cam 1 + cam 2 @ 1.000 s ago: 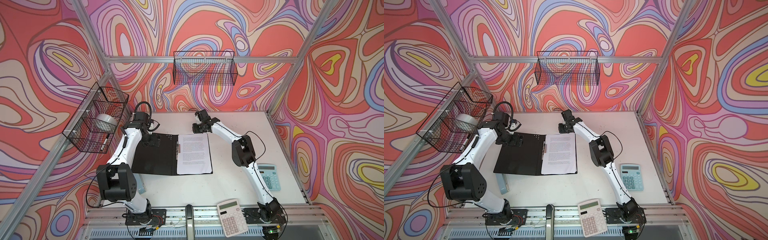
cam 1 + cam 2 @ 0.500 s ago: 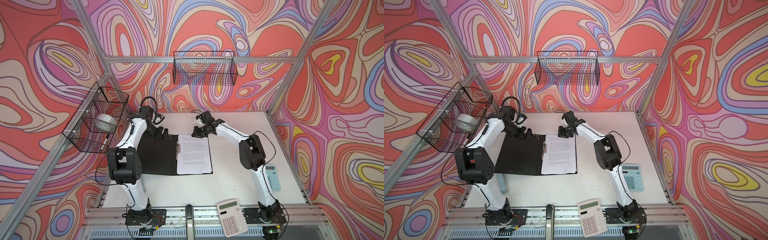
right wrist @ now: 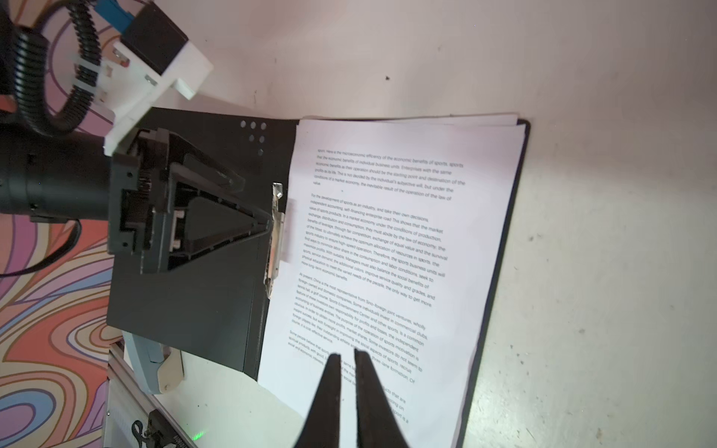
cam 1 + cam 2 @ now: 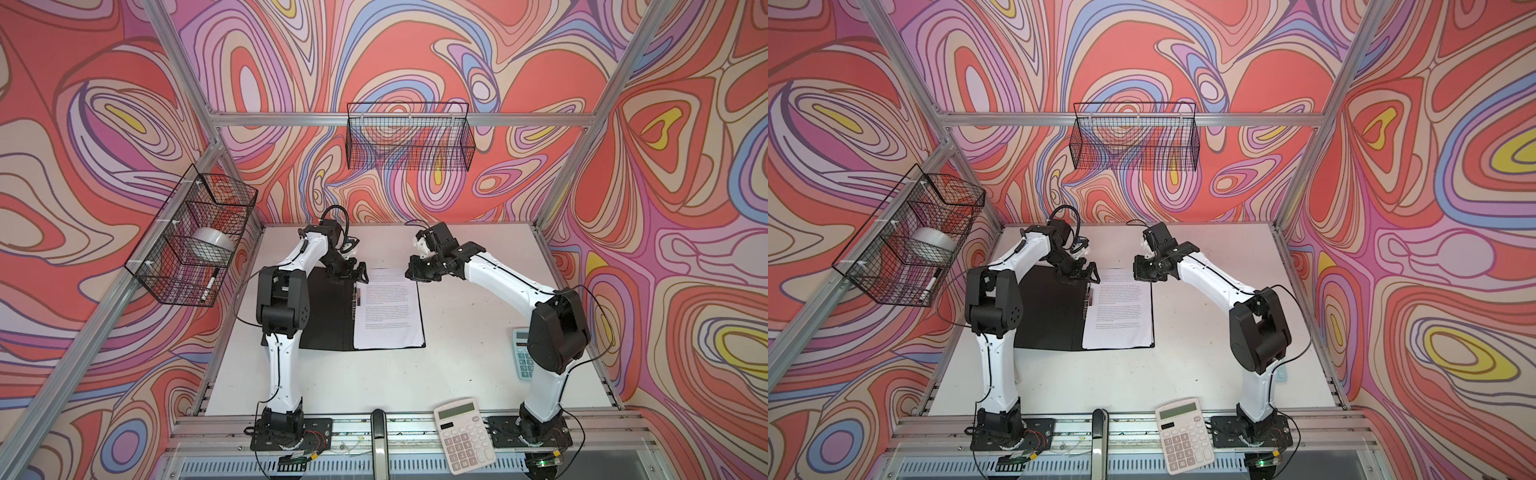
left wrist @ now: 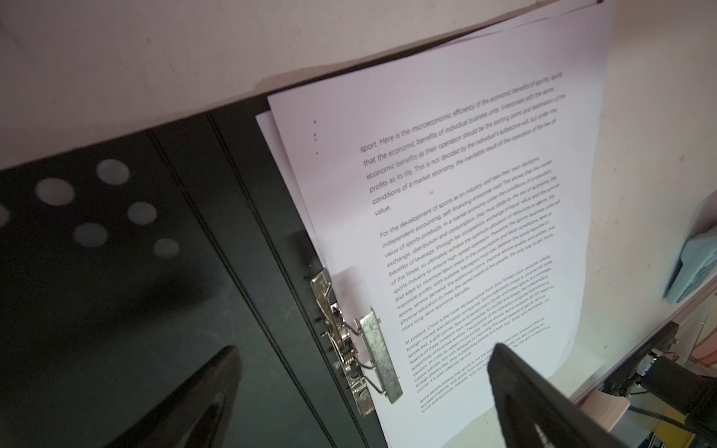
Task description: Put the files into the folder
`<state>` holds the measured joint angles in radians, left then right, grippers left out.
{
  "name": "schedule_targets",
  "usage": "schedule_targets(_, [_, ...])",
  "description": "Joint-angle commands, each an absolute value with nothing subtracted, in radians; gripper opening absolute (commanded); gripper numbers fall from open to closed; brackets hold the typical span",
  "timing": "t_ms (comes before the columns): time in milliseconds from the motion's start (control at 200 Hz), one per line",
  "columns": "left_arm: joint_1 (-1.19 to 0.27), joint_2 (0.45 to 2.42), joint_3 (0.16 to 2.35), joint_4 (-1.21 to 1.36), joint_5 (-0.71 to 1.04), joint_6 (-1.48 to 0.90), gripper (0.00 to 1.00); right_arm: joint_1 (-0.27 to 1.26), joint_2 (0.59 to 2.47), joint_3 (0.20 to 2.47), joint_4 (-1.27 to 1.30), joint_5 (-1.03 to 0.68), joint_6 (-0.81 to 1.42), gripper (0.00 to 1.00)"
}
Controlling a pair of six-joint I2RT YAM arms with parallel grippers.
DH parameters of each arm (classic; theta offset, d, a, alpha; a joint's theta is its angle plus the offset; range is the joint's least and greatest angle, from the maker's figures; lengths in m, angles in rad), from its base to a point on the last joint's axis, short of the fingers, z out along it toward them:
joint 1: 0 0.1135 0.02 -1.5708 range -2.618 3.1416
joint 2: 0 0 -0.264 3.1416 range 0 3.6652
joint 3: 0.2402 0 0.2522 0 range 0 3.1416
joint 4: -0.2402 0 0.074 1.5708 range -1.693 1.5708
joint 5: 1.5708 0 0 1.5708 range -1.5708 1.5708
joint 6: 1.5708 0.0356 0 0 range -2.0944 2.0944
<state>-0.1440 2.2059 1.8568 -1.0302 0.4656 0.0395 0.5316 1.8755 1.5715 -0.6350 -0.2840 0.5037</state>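
Files lay inside open black folder, frame centre; left gripper spread wide, right gripper closed, both at upper edge.

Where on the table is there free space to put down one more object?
The table is bare between the folder and the white calculator, and between the files and the teal calculator. The folder's far edge is crowded: left gripper and right gripper hang there.
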Motion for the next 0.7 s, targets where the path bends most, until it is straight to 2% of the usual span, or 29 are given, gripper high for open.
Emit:
schedule_targets(0, [-0.147,2.218,1.887,-1.053,0.52,0.037,0.99,0.532,1.847,1.544,-0.635,-0.251,0.517,0.1])
schedule_targets(696, [-0.162,2.304,1.91,-0.992,0.624,0.026,0.97,0.532,1.876,1.548,-0.624,-0.262,0.508,0.1])
